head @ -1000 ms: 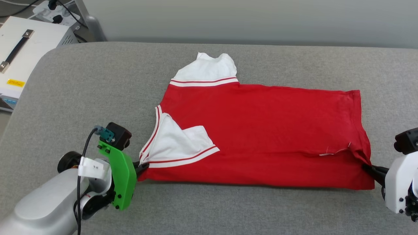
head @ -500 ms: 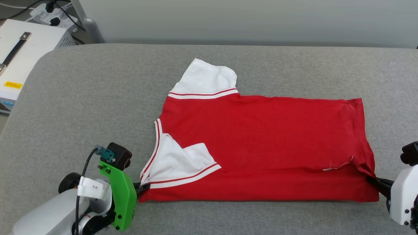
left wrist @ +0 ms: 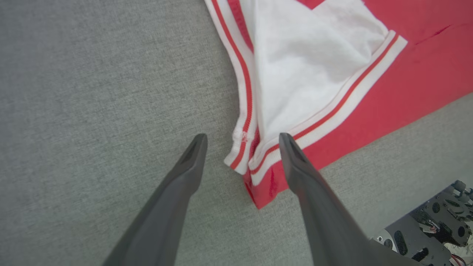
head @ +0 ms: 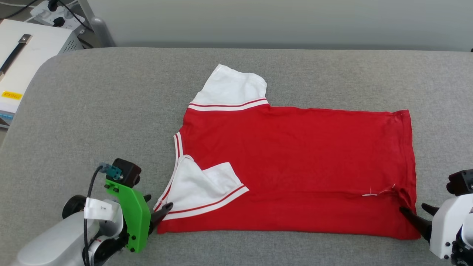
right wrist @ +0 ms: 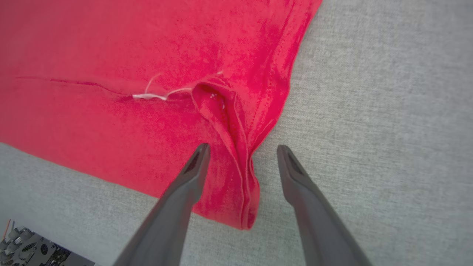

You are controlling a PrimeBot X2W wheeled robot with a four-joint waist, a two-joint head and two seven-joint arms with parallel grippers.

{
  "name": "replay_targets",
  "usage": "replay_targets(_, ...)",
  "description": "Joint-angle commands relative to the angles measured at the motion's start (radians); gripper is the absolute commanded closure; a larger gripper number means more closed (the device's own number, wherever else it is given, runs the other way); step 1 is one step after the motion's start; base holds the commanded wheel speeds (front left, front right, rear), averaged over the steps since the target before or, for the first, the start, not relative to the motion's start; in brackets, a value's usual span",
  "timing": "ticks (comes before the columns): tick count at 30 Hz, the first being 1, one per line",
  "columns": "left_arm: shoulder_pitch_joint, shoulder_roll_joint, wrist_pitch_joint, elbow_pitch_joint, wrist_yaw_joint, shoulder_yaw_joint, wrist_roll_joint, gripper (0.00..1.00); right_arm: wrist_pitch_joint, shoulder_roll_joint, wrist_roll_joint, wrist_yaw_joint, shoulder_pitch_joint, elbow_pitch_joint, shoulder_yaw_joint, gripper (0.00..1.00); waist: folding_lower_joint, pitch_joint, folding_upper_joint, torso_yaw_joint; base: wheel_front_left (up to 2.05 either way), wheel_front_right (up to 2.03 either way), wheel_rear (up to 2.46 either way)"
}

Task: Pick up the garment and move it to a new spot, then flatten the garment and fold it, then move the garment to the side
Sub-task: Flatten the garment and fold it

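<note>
Garment (head: 295, 170) lies flat on grey padded surface (head: 111, 111), near edge folded over. Soft, light and limp, probably slides easily, so pinch corners or hem. My left gripper (head: 159, 202) straddles its sleeve-end corner, my right gripper (head: 414, 208) its hem corner; both spread, gripping nothing. White box (head: 22, 59) beyond the garment's collar end has a yellow label (head: 9, 95), unreadable.

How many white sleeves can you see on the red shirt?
2. One sleeve sticks out flat at the shirt's far edge; the other sleeve is folded over onto the red part, near the left tool.
</note>
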Motion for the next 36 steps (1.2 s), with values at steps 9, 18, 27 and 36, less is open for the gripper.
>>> replay_targets(9,-0.084,0.042,-0.129,-0.01,0.014,0.086,0.049,0.0,-0.297,0.033,-0.144,-0.001,-0.054,-0.068,-0.104,0.0,0.0,-0.019,0.0,-0.007,0.0,0.0,0.0)
replay_targets(18,-0.281,-0.008,-0.194,0.045,0.01,0.13,0.147,0.0,-0.505,0.151,-0.285,-0.001,-0.083,-0.176,-0.211,0.0,0.0,0.035,0.0,-0.045,0.0,0.0,0.0)
replay_targets(27,-0.634,-0.128,-0.048,0.227,-0.074,0.146,0.16,0.0,-0.568,0.261,-0.37,-0.001,-0.123,-0.308,-0.234,0.0,0.0,0.234,0.0,-0.131,0.0,0.0,0.0)
replay_targets(36,-0.941,-0.221,0.319,0.421,-0.107,0.094,0.114,0.0,-0.587,0.279,-0.391,-0.001,-0.205,-0.339,-0.209,0.0,0.0,0.428,0.0,-0.2,0.0,0.0,0.0)
